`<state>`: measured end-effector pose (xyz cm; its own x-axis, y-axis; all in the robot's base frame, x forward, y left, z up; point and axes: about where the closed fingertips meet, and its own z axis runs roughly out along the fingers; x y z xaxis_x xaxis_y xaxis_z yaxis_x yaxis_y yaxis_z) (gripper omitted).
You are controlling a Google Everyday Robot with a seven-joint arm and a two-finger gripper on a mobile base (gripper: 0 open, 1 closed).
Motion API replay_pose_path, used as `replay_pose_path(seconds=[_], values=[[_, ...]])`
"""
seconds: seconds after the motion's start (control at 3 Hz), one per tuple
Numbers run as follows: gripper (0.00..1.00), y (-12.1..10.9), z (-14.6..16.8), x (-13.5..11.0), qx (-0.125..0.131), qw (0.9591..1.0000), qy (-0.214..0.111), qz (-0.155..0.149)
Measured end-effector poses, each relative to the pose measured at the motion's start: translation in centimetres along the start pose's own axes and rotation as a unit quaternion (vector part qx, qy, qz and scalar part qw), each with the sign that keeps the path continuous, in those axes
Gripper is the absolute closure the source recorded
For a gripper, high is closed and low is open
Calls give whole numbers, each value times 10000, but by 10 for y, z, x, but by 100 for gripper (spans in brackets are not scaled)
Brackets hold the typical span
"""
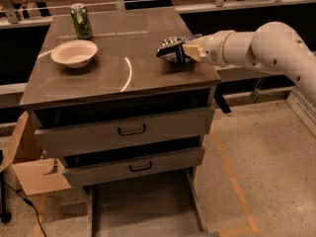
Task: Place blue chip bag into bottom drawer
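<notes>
Where the white arm (256,46) reaches in from the right, the gripper (186,51) sits over the right side of the cabinet top (123,48), its tan fingers pinching the right end of the blue chip bag (170,48). The bag juts leftward from the fingertips, low over the surface near the right edge; whether it touches the top cannot be told.

Well to the left on the same top stands a pale bowl (74,53), and farther back, at the far left corner, a green can (81,20) stands upright. A curved streak of light lies on the surface between bowl and bag.

Below the top, the top drawer (163,127) and the middle drawer (168,163), each with a black handle, stand slightly pulled out. Lowest and nearest, the bottom drawer (143,206) is drawn far out, showing its flat grey floor and low side rails. A cardboard box (29,169) sits on the ground left of the cabinet.
</notes>
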<state>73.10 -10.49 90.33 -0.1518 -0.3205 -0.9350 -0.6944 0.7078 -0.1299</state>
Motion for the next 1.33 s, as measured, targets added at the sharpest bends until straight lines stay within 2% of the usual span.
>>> replay_pose_path(seconds=[0.33,0.67,1.0,1.33], values=[[100,-1,0,-2,5,10000,-19,-5],[100,8,-13,-3,-133,9999,64,21],[100,32,-54,-7,-136,9996,207,114],[100,80,-105,-14,39,9984,378,427]])
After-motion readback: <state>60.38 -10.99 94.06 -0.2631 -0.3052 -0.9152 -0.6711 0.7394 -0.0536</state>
